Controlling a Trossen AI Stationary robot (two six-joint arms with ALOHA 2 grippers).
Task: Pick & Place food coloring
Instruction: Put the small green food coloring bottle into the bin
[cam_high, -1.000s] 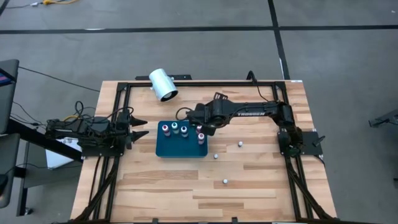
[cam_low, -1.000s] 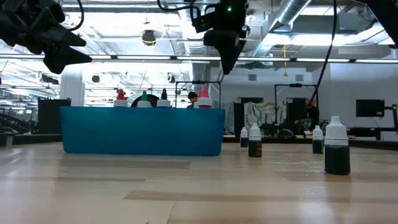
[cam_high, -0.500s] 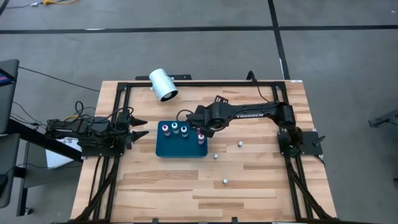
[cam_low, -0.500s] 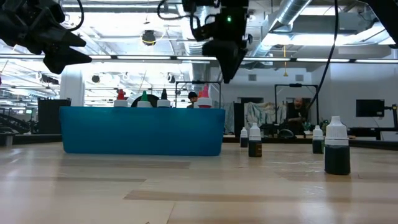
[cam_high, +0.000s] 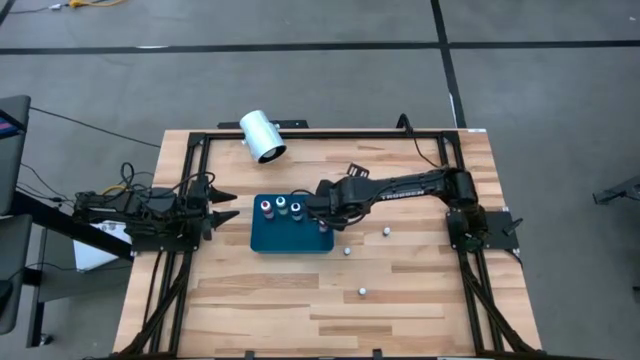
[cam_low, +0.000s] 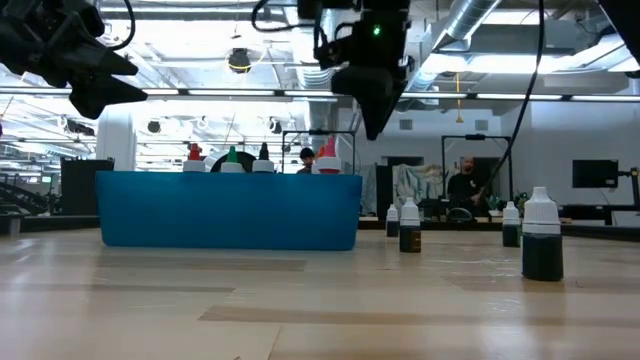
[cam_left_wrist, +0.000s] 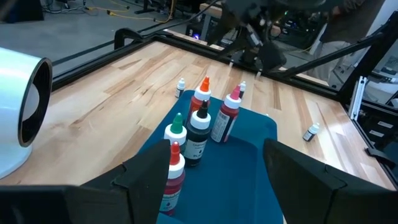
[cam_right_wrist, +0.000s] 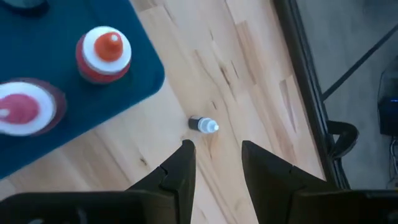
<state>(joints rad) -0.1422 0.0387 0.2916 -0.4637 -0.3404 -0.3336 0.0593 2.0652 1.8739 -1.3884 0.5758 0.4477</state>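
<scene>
hovering over the right edge of the blue tray (cam_high: 290, 240), our right gripper (cam_right_wrist: 214, 163) holds nothing, fingers slightly apart. five bottles (cam_left_wrist: 199, 127) stand in the tray; four small ones (cam_high: 386, 233) are on the table right of it. our left gripper (cam_left_wrist: 214, 180) waits left of the tray, spread wide.

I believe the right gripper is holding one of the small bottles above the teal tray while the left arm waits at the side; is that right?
Not quite: the right gripper is open and empty, as the right wrist view shows. It does hover by the teal tray, and the left gripper waits at the side.
</scene>
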